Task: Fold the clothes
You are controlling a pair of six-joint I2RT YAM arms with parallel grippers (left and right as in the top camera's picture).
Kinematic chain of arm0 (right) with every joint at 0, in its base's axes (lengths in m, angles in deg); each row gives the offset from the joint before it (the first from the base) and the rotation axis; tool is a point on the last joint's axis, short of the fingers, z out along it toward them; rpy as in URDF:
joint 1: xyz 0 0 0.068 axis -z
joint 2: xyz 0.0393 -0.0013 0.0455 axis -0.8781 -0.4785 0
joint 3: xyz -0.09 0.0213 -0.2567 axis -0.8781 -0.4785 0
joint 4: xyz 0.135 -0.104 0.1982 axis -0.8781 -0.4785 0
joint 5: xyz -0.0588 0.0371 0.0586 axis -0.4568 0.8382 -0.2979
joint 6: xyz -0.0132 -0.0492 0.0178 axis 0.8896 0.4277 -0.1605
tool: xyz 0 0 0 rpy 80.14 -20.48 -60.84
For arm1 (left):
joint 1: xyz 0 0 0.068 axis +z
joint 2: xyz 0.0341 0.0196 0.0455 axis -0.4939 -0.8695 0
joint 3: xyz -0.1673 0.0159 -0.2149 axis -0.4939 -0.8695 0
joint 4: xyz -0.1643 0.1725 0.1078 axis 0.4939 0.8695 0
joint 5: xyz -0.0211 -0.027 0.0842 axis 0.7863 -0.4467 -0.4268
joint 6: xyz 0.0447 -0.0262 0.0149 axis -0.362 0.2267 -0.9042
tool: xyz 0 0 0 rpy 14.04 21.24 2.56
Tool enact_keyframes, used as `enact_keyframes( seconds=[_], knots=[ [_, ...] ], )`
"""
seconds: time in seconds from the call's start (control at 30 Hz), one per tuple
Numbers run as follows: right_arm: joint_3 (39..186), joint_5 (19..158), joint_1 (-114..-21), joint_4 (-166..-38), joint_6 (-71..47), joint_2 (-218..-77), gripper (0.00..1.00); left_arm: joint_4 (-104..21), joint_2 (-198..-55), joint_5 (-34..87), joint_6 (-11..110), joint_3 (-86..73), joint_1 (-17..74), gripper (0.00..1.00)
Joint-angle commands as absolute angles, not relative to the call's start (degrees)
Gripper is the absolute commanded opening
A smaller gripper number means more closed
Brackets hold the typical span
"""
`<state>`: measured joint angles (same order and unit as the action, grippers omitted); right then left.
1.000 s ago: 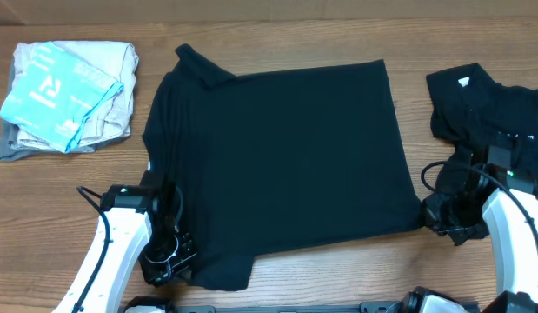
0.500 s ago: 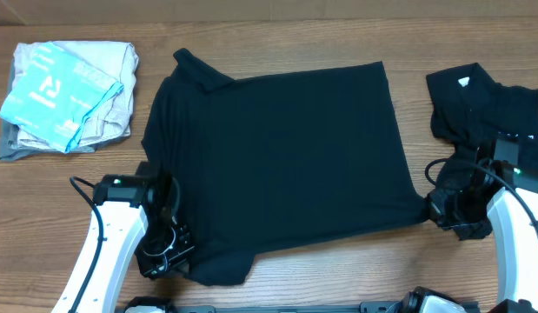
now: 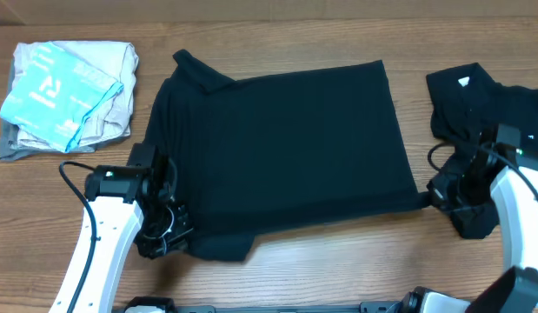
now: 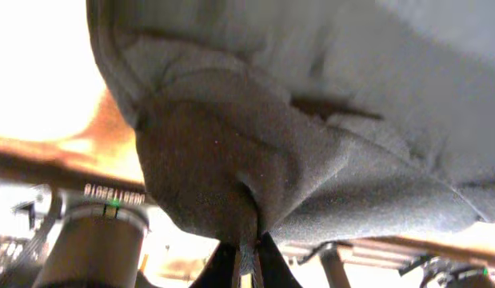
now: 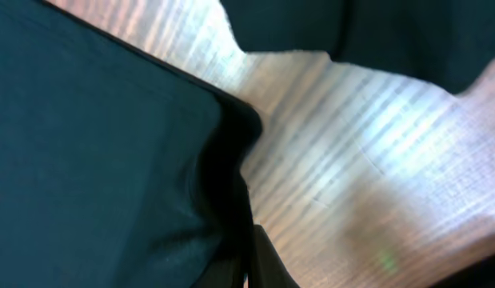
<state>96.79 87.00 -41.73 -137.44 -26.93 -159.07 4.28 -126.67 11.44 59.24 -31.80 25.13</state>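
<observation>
Wood desk (image 3: pixel 338 278) carries black shirt (image 3: pixel 277 148) spread flat at centre; left pincer (image 3: pixel 175 233) clamped on its near-left corner, right pincer (image 3: pixel 431 200) clamped on near-right corner; matched grips look set to lift near edge evenly for folding; second black garment (image 3: pixel 477 87) waits far right.

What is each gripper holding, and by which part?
Both hold the spread shirt: the left gripper pinches its near left corner, the right gripper its near right corner.

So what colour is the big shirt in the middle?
The shirt is plain black, clearest from overhead.
</observation>
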Motion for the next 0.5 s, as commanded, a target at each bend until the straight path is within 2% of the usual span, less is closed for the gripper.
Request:
enact_keyframes(
  seconds=[0.0,0.47],
  knots=[
    [101.8,87.0,-42.9,-136.3,-26.3,-160.8,0.04,2.5,-128.3,8.9,58.0,-29.9,25.1,0.04],
    [104.6,86.8,-51.2,-122.4,-27.0,-165.8,0.04,-3.6,-144.2,2.8,55.9,-18.1,25.2,0.04]
  ],
)
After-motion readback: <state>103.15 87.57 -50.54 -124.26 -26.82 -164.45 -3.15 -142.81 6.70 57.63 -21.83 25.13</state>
